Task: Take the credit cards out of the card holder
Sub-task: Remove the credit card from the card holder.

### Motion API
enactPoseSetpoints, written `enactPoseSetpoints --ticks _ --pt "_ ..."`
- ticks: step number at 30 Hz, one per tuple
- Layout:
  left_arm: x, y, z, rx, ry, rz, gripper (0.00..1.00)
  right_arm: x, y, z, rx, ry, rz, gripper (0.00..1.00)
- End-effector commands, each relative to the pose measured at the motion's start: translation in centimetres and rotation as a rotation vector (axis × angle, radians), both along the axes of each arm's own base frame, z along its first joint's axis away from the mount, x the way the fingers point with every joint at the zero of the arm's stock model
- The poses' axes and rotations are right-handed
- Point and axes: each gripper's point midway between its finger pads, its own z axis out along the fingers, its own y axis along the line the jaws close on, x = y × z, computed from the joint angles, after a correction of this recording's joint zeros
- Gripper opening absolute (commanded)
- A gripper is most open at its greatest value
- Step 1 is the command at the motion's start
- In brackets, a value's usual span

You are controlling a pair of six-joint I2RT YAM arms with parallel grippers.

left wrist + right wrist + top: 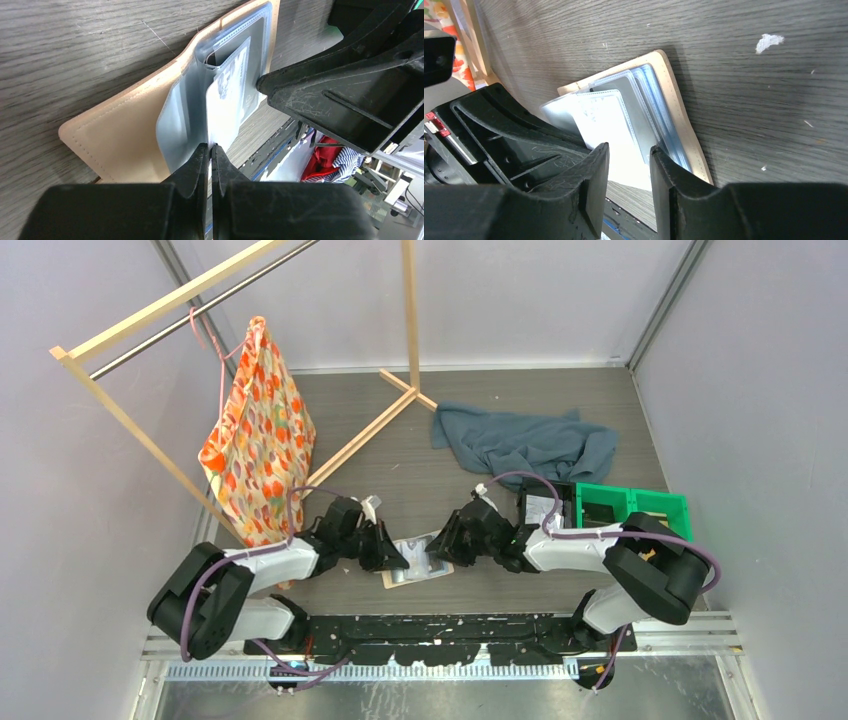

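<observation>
Left wrist only: left pincer (210, 151) clamped on card holder (125, 135) leaf. Right wrist: right pincer (629, 153) apart, astride it. Overhead: grip hidden behind arms; green bin (640, 496) right.

Open card holder (125, 135), cards (231, 82) inside

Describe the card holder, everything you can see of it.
The card holder lies open on the wood-grain table between the grippers. It has a tan stitched cover, leather-like, with clear blue-grey plastic sleeves fanned up from it; one holds a grey printed card. The left gripper is shut on a sleeve's edge; the right gripper stands open astride another.
</observation>
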Motion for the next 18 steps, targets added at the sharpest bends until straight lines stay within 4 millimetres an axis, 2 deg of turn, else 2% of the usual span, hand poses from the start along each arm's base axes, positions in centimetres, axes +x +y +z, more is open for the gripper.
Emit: enactPoseSetpoints --ticks 1,4,7,9,12,18 --pt "0.4 -0.6 0.2 -0.044 -0.008 -0.003 0.0 -0.9 -1.9 -2.2 -0.094 0.035 0.009 0.42" --pt "0.4 -0.7 0.0 -0.038 0.003 -0.006 0.03 -1.0 -1.8 -2.3 -0.088 0.038 0.008 0.42" --pt "0.5 -0.5 -0.4 -0.022 0.017 0.01 0.19 -0.9 -1.7 -2.2 -0.087 0.036 0.007 0.42" --pt "0.7 -0.4 -0.6 -0.013 0.024 0.026 0.25 -0.9 -1.6 -2.2 -0.088 0.035 0.009 0.41" --pt "1.0 -0.3 -0.6 -0.017 0.026 0.049 0.28 -0.9 -1.6 -2.4 -0.091 0.039 0.01 0.41" --pt "1.7 0.0 -0.5 -0.038 0.013 0.107 0.28 -1.0 -1.6 -2.7 -0.098 0.047 0.012 0.4"
